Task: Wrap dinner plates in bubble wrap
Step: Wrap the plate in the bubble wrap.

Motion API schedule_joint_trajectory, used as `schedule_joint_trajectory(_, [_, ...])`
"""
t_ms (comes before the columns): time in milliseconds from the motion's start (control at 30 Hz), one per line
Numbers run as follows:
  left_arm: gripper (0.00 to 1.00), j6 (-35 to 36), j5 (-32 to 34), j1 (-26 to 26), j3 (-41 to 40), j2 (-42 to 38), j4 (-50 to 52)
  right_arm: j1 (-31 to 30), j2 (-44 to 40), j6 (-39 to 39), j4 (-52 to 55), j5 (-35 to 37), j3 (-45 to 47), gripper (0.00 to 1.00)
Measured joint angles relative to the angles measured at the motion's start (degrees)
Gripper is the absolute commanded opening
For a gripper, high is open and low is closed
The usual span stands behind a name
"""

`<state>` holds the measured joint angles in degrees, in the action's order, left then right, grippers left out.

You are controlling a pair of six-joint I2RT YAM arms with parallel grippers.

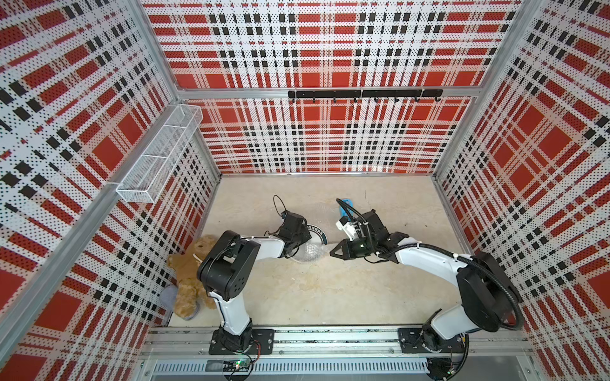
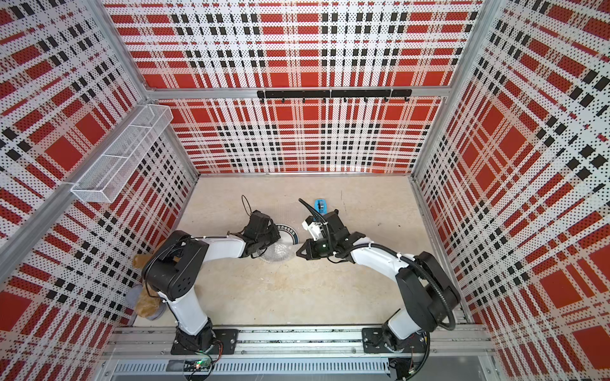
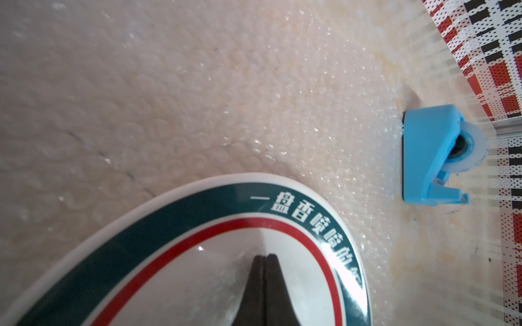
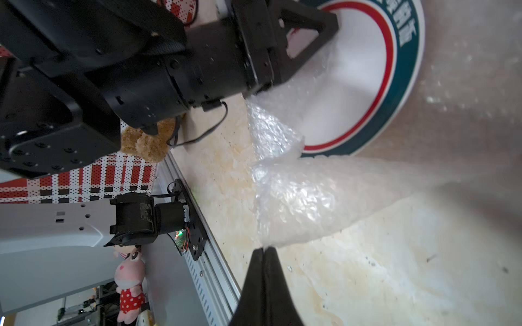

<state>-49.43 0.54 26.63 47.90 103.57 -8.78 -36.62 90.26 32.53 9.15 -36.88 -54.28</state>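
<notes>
The bubble wrap (image 3: 197,98) lies spread on the table (image 1: 330,297), with the plate (image 3: 169,225) resting on it near the middle of the workspace. We are partway through folding. One flap is drawn up over the plate's white centre, where the left gripper (image 3: 264,256) has its fingers pressed together. It seems to pinch that flap, though the haze leaves us unsure. The right gripper (image 4: 264,249) is clamped on the tip of a second fold. Next, we judge, that fold should be carried across the plate. The blue tape dispenser (image 3: 423,155) waits at the sheet's edge.
</notes>
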Motion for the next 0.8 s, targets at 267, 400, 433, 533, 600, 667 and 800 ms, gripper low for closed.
schedule_joint_trajectory(267, [0.00, 0.83, -1.51, -0.02, -0.04, 0.70, -2.49, 0.00, 16.94, -7.06, -0.87, -0.13, -16.63, 0.00])
schedule_joint_trajectory(400, [0.00, 1.53, -3.74, -0.92, -1.46, 0.72, -5.53, 0.00, 24.13, -10.21, -0.90, 0.42, -22.67, 0.00])
schedule_joint_trajectory(433, [0.00, 1.70, -4.59, -1.27, -2.05, 0.74, -6.69, 0.00, 25.75, -10.60, -0.94, 0.46, -23.85, 0.00])
schedule_joint_trajectory(533, [0.00, 2.01, -6.99, -2.21, -3.61, 0.98, -10.23, 0.00, 29.99, -10.60, -2.16, 0.55, -26.47, 0.00])
schedule_joint_trajectory(600, [0.00, 2.23, -8.20, -2.60, -4.07, 1.38, -11.93, 0.00, 31.98, -9.99, -3.69, 0.70, -26.97, 0.00])
schedule_joint_trajectory(667, [0.00, 2.45, -9.38, -2.93, -4.26, 1.92, -13.49, 0.00, 33.73, -9.09, -4.94, 0.76, -27.47, 0.00])
schedule_joint_trajectory(800, [0.00, 2.78, -10.97, -3.80, -4.90, 2.25, -15.39, 0.35, 36.17, -7.37, -6.19, 1.46, -28.83, 0.00])
